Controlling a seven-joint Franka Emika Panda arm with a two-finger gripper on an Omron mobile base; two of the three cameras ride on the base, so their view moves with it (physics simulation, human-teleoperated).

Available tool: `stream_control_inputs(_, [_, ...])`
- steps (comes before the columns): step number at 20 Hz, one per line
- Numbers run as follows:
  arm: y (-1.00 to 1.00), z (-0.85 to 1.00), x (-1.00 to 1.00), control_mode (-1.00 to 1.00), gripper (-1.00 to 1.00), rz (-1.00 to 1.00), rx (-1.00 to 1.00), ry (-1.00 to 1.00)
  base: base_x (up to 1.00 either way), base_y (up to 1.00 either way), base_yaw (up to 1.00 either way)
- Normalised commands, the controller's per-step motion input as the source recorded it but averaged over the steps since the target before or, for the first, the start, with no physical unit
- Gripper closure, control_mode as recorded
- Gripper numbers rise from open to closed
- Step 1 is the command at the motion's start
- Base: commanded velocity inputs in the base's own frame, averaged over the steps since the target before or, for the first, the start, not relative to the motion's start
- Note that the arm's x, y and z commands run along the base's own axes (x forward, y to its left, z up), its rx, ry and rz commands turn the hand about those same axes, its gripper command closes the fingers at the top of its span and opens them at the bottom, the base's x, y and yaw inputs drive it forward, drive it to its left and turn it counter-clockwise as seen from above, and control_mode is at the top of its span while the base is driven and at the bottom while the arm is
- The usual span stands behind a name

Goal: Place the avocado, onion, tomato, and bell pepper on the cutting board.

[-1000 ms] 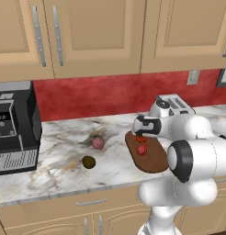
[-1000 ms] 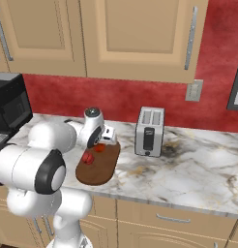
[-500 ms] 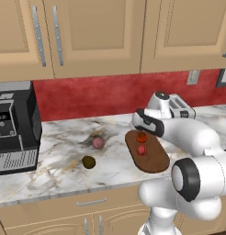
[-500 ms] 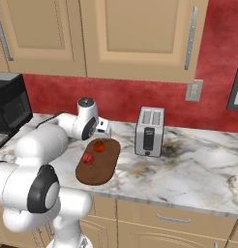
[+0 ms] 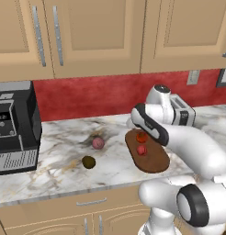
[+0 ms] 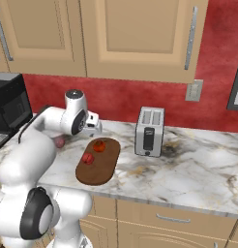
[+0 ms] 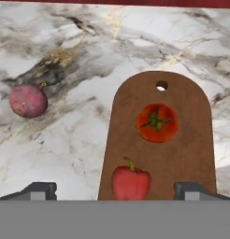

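Tomato (image 7: 156, 123) and bell pepper (image 7: 130, 182) lie on the cutting board (image 7: 191, 154) at centre right of the hand view. Onion (image 7: 28, 101) sits on the marble counter (image 7: 65, 140) at the left edge, and the avocado (image 5: 88, 161) lies lower left of it in the left base view. The gripper (image 7: 114, 190) stands wide, holding nothing.
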Motion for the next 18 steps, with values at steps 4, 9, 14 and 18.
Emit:
stream_control_inputs(4, [0.34, 0.18, -0.52, -1.00, -1.00, 0.05, 0.01, 0.00, 0.00, 0.00, 0.00])
stream_control_inputs(9, [0.41, 0.11, -0.49, -1.00, -1.00, 0.04, 0.00, 0.00, 0.00, 0.00, 0.00])
stream_control_inputs(14, [0.39, 0.02, -0.46, -1.00, -1.00, 0.04, 0.00, -0.07, 0.00, 0.00, 0.00])
stream_control_inputs(18, [0.43, 0.00, -0.26, -1.00, -1.00, 0.00, 0.00, -0.09, 0.00, 0.00, 0.00])
